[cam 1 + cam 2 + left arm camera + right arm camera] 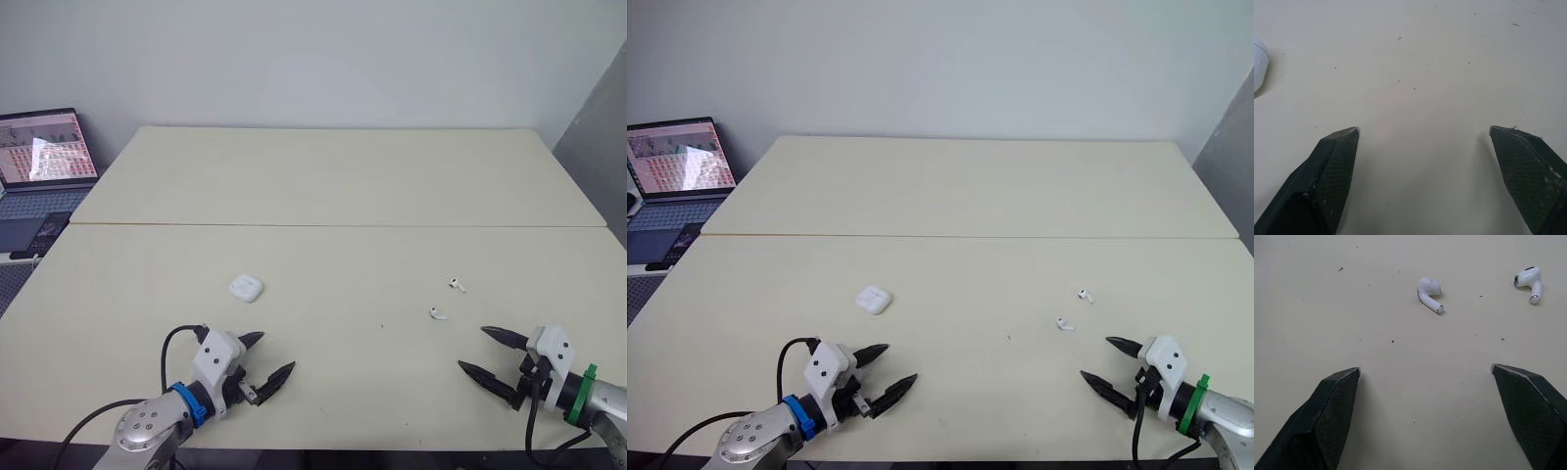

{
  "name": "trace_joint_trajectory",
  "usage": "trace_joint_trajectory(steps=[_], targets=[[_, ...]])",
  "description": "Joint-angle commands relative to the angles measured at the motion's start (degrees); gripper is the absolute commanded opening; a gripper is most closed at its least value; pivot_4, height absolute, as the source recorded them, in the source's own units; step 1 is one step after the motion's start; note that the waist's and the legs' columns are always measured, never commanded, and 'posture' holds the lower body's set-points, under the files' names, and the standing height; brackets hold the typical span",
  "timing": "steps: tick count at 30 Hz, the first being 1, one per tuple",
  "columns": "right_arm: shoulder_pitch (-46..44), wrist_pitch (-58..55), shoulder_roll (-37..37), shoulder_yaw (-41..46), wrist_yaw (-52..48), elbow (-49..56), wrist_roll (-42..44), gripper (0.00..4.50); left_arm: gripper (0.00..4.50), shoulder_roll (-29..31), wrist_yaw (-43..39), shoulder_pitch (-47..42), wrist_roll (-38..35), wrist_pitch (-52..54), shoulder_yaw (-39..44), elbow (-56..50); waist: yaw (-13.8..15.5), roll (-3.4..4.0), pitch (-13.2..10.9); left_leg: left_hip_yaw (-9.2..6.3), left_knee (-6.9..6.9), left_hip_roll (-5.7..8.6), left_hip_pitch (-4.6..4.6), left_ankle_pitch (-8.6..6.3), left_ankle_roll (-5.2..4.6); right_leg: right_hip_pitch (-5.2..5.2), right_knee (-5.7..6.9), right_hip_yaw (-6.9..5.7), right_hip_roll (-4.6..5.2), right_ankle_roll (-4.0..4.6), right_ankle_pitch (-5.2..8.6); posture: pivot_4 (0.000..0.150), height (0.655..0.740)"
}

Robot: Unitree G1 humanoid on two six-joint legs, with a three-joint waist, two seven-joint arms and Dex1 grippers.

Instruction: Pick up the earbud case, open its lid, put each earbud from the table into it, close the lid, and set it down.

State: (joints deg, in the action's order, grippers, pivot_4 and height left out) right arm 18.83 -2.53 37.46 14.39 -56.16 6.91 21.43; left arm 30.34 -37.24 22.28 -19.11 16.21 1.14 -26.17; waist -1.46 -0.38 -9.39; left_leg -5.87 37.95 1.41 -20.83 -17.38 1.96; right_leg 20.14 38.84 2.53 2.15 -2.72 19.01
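Status: nothing is lifted yet. The earbud case (246, 288) lies flat on the table (323, 186) with its lid shut, left of centre and just beyond the left gripper (277, 352). That gripper is spread wide and empty, low over the tabletop by the near edge. The right gripper (472, 350) is likewise spread and holds nothing. It sits toward the near-right corner, pointing at the earbuds. The near earbud (438, 313) and the far earbud (456, 285) lie close together but not touching on bare tabletop. They are right of centre and well apart from the case.

Risks, as judged: the case is small, smooth and rounded. A pinch taken off-centre could squirt it out or push it along the table. The earbuds are smaller still, and a pointed fingertip arriving slightly off could flick one away, possibly over the near edge. Opening the lid likely needs both grippers, and a weak hold could drop the case.

Count: one earbud case, two earbuds, two grippers, and one open laptop (44, 157) at the far left, off the table.
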Motion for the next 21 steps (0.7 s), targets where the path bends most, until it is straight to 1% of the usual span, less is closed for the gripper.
trace_joint_trajectory(steps=[1,9,18,21], targets=[[0.5,-0.1,0.2,-0.1,0.0,1.3,0.3,4.5,4.48,0.5,-0.4,-0.3,-0.5,0.1,0.8,-1.1,0.0,0.0,0.0,0.0,0.0,0.0,0.0,0.0,0.0,0.0,0.0,0.0,0.0,0.0,0.0,0.15,0.74],[1.8,-0.8,-0.6,0.5,1.7,3.9,0.9,4.5,4.48,-0.1,-1.9,-2.8,-1.7,-0.1,1.4,0.0,0.0,-0.02,0.0,0.01,0.0,0.0,-0.01,0.0,0.0,0.0,-0.01,0.0,0.0,0.0,0.0,0.15,0.74],[2.7,-1.5,-1.0,1.4,1.4,6.3,3.1,4.5,4.48,-0.9,-2.3,-2.4,-3.3,-0.9,2.5,-0.3,0.0,-0.04,0.0,-0.01,0.0,0.0,-0.02,0.0,0.0,0.01,-0.01,-0.01,0.0,0.0,0.0,0.15,0.74],[2.7,-2.9,-0.9,1.4,1.3,9.2,5.3,4.5,4.48,-3.7,-0.4,-3.3,-5.5,-2.9,5.4,-0.3,0.0,-0.03,-0.1,0.0,0.0,0.0,-0.04,0.0,0.0,0.01,-0.02,0.0,0.01,0.0,0.0,0.15,0.74]])
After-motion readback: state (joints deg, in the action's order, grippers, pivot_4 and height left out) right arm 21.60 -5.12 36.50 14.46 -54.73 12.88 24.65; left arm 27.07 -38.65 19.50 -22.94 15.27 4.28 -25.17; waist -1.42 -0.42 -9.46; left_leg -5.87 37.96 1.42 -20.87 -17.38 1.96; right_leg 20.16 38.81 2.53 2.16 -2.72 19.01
